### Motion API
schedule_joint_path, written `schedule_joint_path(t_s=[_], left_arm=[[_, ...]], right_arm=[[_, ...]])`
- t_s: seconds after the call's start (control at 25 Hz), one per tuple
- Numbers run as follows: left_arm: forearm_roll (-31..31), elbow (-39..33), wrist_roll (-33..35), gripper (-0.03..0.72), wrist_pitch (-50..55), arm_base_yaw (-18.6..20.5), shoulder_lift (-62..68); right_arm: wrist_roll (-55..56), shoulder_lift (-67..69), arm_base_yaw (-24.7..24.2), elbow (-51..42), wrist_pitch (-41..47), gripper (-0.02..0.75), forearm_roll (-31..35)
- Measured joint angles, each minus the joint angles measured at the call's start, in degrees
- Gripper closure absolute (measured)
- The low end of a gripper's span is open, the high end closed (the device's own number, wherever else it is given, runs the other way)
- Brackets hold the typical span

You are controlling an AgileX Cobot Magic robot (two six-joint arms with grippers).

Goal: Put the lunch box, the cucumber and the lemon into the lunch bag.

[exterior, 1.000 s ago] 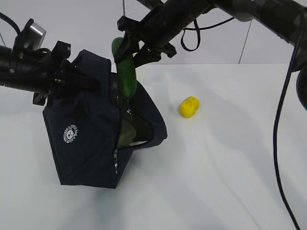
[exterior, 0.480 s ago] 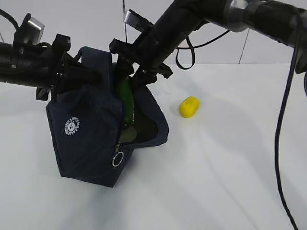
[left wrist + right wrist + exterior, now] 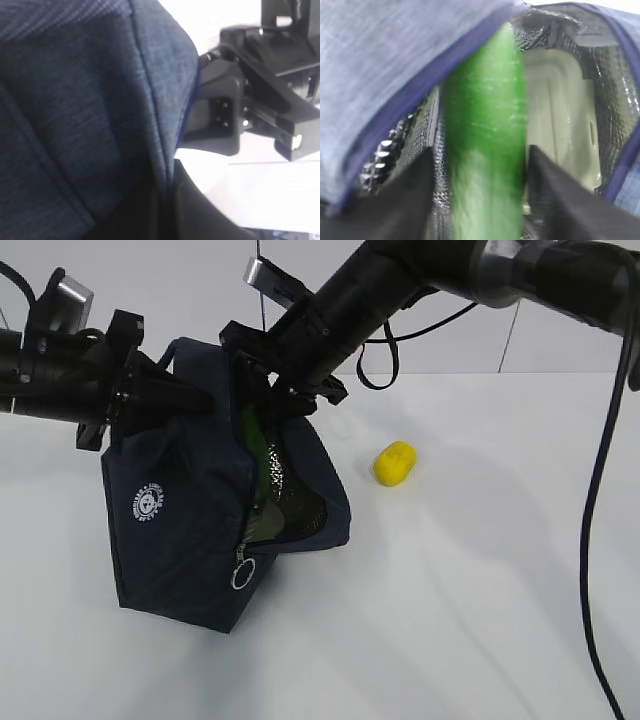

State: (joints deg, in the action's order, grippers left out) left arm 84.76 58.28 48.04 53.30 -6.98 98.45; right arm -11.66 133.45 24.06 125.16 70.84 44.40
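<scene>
On the tabletop (image 3: 480, 620) I have one lunch bag (image 3: 180, 530), its top edge pinched by my left claw (image 3: 150, 395). One lunch box (image 3: 560, 120) already lies inside. My right claw (image 3: 285, 380) grips one cucumber (image 3: 485, 145) partway in; next I judge release. One lemon (image 3: 395, 462) waits outside.

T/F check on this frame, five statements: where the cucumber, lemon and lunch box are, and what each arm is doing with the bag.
1. The cucumber is partly inside the lunch bag. True.
2. The lemon is in the bag. False: it lies on the table, right of the bag.
3. The lunch box is already in the bag. True.
4. The right gripper is empty. False: it holds the cucumber.
5. The left gripper is clear of the bag. False: it is at the bag's upper edge.
</scene>
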Motion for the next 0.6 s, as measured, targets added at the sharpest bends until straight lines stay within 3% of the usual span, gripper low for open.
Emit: schedule_joint_path(t_s=[0.16,0.36,0.6], left_arm=[[0.0,0.0,0.0,0.697,0.63,0.0,0.0],[-0.49,0.0,0.0,0.697,1.12,0.0,0.0],[-2.16,0.0,0.0,0.697,1.58,0.0,0.0]], right_arm=[[-1.21,0.0,0.0,0.0,0.0,0.372,0.39],[-1.83,0.0,0.0,-0.05,0.0,0.267,0.39],[-1.85,-0.25,0.0,1.03,0.0,0.25,-3.56]])
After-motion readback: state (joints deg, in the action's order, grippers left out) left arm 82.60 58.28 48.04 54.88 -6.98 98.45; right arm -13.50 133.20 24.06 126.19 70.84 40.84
